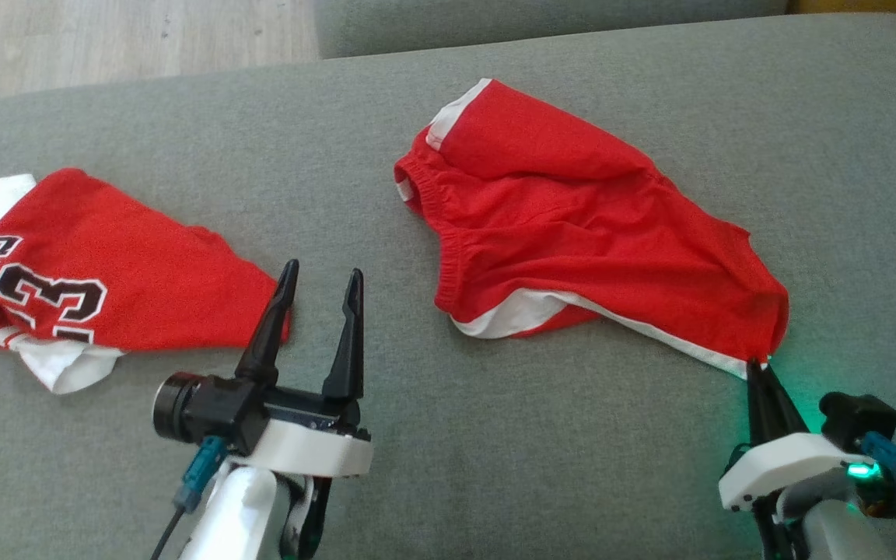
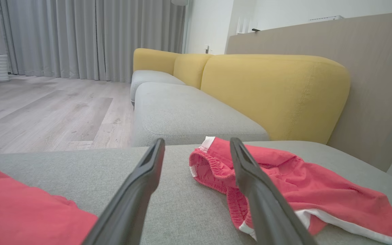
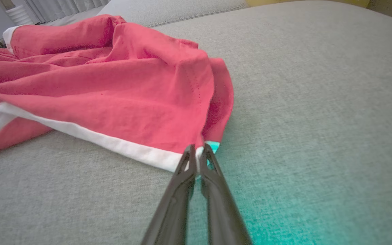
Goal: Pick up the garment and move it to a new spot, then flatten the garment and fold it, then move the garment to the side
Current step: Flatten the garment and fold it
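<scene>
1. Pinching the near-right hem corner of the red shorts (image 1: 572, 233), the right gripper (image 3: 197, 148) had its fingers closed almost together on the white trim; whether both layers were caught was hard to tell.
2. The shorts lay crumpled on the grey cushion (image 1: 495, 467), their long axis running from that corner away and leftward to the waistband.
3. The left gripper (image 1: 321, 276) hovered wide open and empty, nearer the waistband end, between the shorts and a red jersey (image 1: 106, 264).

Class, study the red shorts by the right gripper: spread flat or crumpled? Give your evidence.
Crumpled. The red shorts show ridges and folds across the fabric, not a smooth sheet; the right gripper is pinching their white-trimmed corner.
</scene>
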Tool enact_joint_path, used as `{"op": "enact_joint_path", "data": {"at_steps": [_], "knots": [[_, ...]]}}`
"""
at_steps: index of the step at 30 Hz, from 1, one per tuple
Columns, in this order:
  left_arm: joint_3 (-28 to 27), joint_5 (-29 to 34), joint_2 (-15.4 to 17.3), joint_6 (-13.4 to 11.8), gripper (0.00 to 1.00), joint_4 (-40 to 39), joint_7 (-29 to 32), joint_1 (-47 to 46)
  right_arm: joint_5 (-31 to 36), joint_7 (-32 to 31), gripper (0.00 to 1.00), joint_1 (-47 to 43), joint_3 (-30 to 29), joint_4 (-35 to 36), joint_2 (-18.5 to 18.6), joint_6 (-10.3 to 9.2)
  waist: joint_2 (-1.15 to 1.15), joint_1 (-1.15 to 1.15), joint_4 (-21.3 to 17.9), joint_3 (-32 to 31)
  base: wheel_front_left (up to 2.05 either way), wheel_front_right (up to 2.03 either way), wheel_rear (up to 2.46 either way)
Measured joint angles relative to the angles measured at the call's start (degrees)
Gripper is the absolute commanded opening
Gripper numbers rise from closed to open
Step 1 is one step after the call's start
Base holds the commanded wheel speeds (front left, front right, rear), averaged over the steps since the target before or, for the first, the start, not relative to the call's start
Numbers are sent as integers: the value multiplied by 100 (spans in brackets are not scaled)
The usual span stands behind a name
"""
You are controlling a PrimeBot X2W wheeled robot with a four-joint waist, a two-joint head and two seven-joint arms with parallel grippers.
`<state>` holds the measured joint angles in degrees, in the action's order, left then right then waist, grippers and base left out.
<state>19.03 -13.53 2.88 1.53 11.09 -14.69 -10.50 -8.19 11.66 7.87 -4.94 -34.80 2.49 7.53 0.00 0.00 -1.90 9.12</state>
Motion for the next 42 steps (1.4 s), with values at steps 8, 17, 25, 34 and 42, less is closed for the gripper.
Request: {"op": "enact_joint_path", "data": {"at_steps": [8,17,25,34,42], "knots": [[255,301,37,281,100,659,1,-112,216,52,0,113,-417,64,0,0,0,0,-135,23,0,0,0],[1100,533,183,556,100,1812,408,-867,334,7,0,374,-579,223,1,0,0,0,-274,204,0,0,0],[1626,653,330,563,100,2454,436,-1499,326,-15,0,452,-485,267,1,0,0,0,-401,384,0,0,0],[2194,524,337,604,100,2835,218,-1904,313,-15,0,454,-432,253,1,0,0,0,-507,453,0,0,0],[2551,315,374,604,0,2974,99,-1979,313,-9,0,454,-435,165,1,0,0,0,-485,358,0,0,0]]}}
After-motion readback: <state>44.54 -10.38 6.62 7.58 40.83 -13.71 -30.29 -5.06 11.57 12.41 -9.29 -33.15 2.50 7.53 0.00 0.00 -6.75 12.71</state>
